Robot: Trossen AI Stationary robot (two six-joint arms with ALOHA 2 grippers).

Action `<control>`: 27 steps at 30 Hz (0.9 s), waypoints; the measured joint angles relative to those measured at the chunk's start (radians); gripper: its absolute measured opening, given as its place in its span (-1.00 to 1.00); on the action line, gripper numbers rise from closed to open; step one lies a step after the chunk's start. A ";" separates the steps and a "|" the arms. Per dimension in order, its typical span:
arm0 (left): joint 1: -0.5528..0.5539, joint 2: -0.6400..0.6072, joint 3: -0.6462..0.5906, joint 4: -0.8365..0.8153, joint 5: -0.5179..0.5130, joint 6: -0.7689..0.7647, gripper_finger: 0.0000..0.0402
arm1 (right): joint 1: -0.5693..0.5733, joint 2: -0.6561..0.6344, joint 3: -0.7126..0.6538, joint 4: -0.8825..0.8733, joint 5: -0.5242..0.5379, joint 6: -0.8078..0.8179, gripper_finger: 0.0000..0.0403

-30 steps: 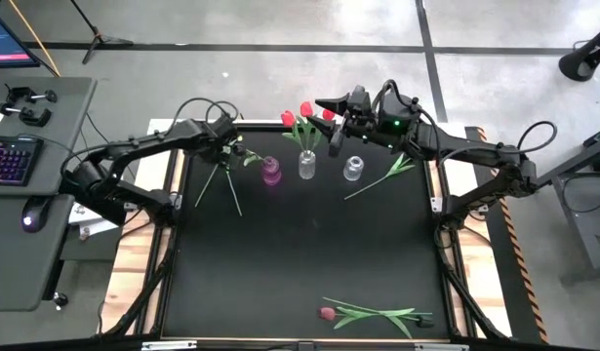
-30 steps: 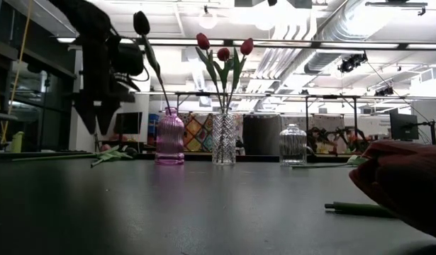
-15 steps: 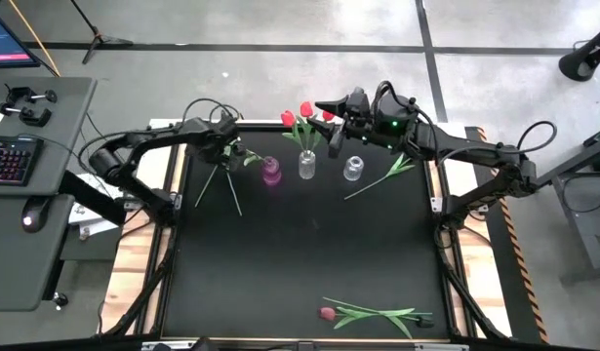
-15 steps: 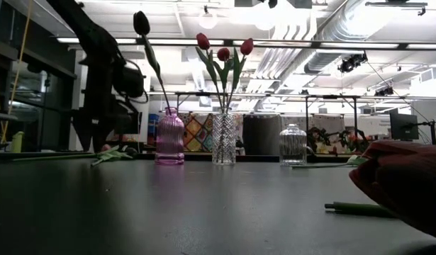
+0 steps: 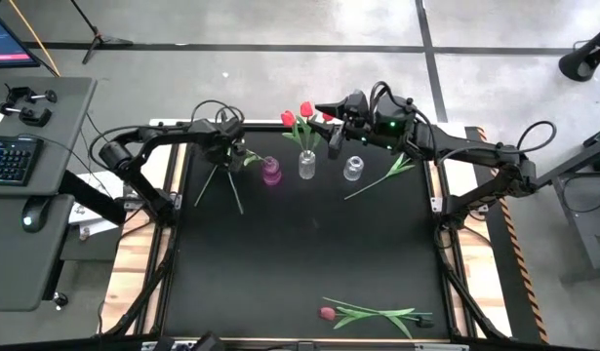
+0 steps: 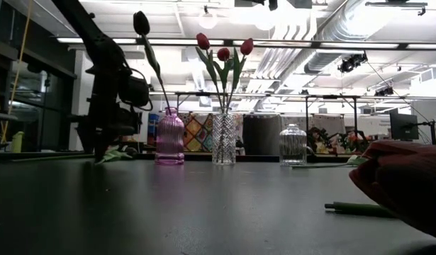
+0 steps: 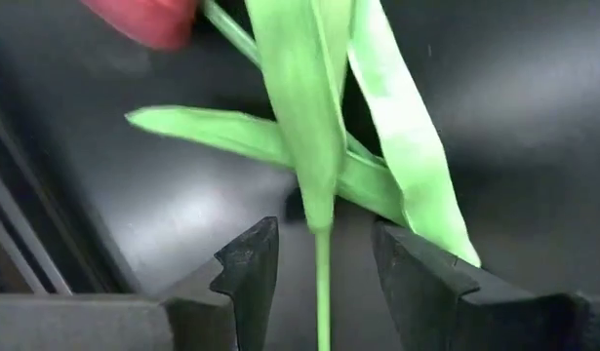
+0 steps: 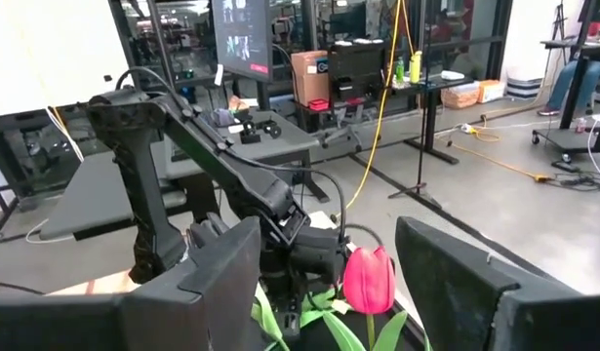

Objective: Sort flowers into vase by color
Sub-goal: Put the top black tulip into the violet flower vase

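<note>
Both arms are matte black, jointed tubes looped with black cables; the right arm (image 5: pixel 446 146) shows a small green light near its wrist.

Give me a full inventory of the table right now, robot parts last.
Pink vase: one, pink glass, back of table, holding one dark tulip.
Clear cut-glass vase: one, back centre, holding three red tulips.
Small clear vase: one, right of centre vase, nothing in it.
Loose tulips: two, green stems, lying by left gripper.
Loose stem: one, green, right of small vase.
Pink tulip: one, lying at front edge.
Left gripper: open, straddling a loose tulip's stem.
Right gripper: open, above the vases.
</note>
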 joint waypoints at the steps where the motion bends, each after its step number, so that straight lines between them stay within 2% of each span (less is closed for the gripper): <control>1: 0.001 0.001 0.005 0.020 -0.019 0.001 -0.21 | 0.000 0.000 0.000 -0.002 0.000 0.000 0.13; 9: 0.006 -0.001 0.009 0.052 -0.033 -0.008 -0.23 | 0.000 0.000 0.000 -0.010 0.000 0.026 0.13; 14: 0.006 0.000 0.005 0.040 -0.028 0.018 -0.33 | 0.000 0.000 0.000 -0.033 0.000 0.042 0.13; 18: 0.007 -0.001 -0.010 0.045 -0.022 0.057 -0.52 | 0.000 0.000 0.000 -0.038 0.000 0.042 0.13; 22: 0.006 -0.002 -0.015 0.053 0.007 0.098 -0.89 | 0.000 0.000 0.000 -0.038 0.000 0.042 0.13; 27: 0.006 -0.066 -0.018 0.034 0.010 0.103 -0.96 | 0.000 0.000 0.000 -0.037 0.000 0.042 0.13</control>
